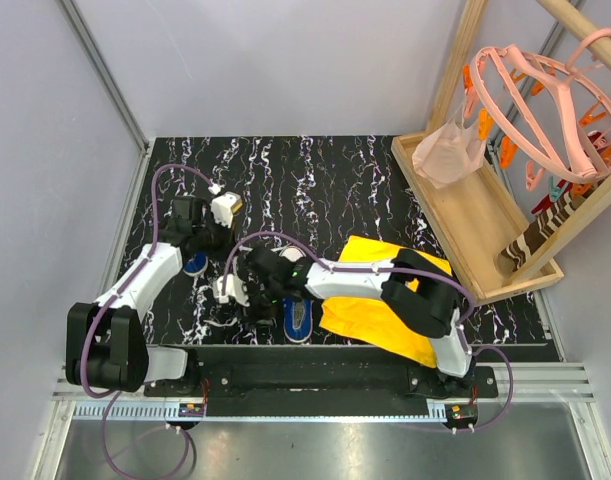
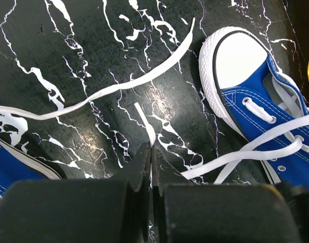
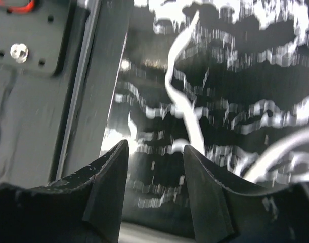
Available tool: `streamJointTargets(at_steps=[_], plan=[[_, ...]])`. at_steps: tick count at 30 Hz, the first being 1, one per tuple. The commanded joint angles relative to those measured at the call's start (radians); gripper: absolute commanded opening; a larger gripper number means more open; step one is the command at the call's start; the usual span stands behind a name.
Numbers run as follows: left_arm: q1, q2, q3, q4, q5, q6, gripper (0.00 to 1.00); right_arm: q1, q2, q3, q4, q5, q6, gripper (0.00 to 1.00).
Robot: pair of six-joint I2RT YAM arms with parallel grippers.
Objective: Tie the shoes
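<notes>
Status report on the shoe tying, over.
Left pincer shut on a lace end. Right pincer open, holding nothing. Shoes untied. Yellow cloth next to one shoe, clear of the held end.

This is a robot lab cell. Grey panels (image 1: 285, 60) on aluminium framing (image 1: 104, 75) enclose a black marbled worktop (image 1: 365, 180), with robot arms (image 1: 145, 275) bolted to its near rail (image 1: 315, 376).

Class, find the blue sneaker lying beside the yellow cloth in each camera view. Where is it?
Top external: low centre, the blue sneaker beside the yellow cloth's left edge.
Left wrist: the sneaker at right, white toe cap up.
Right wrist: not in it.
Shared landmark: the white-veined black tabletop, in all three.
</notes>
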Motion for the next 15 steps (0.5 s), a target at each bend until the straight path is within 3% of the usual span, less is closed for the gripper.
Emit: streamJointTargets(at_steps=[1, 6, 15], plan=[[0.012, 0.006, -0.006, 0.014, 0.047, 0.005, 0.00, 0.025, 0.074, 0.100, 0.139, 0.021, -0.036, 0.58], [0.023, 0.024, -0.005, 0.013, 0.060, 0.017, 0.00, 0.042, 0.154, 0.176, 0.158, 0.017, -0.046, 0.61], [0.037, 0.044, -0.003, 0.008, 0.080, 0.038, 0.00, 0.079, 0.216, 0.173, 0.142, -0.005, -0.108, 0.53]])
